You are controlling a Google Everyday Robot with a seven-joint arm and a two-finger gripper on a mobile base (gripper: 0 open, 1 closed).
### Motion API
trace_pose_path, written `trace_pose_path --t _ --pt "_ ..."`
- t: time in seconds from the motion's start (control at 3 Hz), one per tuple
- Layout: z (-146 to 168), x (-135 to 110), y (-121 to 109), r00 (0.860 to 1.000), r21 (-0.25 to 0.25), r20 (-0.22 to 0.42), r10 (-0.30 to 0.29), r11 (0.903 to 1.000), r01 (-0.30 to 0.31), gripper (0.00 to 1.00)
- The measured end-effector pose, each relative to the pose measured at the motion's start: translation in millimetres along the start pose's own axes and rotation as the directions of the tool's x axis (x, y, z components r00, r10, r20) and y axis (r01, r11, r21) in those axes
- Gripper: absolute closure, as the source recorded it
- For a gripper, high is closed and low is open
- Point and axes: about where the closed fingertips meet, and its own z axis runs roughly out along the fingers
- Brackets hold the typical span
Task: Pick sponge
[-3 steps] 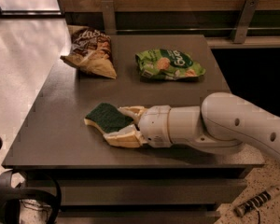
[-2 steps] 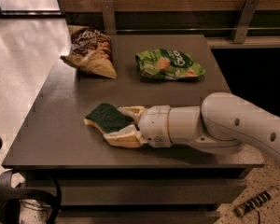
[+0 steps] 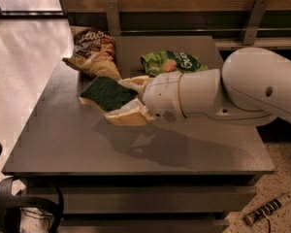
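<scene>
The sponge (image 3: 105, 92), dark green on top with a pale edge, sits between the two pale yellow foam-padded fingers (image 3: 128, 116) of my gripper (image 3: 118, 100). The gripper is shut on the sponge and holds it above the grey table (image 3: 63, 144), with a shadow cast on the top below it. My white arm (image 3: 218, 93) reaches in from the right, over the table's right half.
A brown snack bag (image 3: 94, 52) lies at the table's back left. A light green snack bag (image 3: 172, 62) lies at the back middle, just behind my wrist. A wooden wall with metal brackets (image 3: 252, 18) runs behind. A cable (image 3: 264, 210) lies on the floor at the lower right.
The gripper has risen off the table with the sponge held between its fingers. The view of the table has not shifted or come closer.
</scene>
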Motion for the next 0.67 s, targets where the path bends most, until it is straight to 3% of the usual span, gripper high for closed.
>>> trace_pose_path --t 0.33,0.67 --pt "-16 -37 -9 0.997 0.01 0.0 -0.081 0.9967 0.081 1.0" --pt "-32 -55 -16 0.991 0.011 0.041 -0.129 0.9916 0.129 1.0"
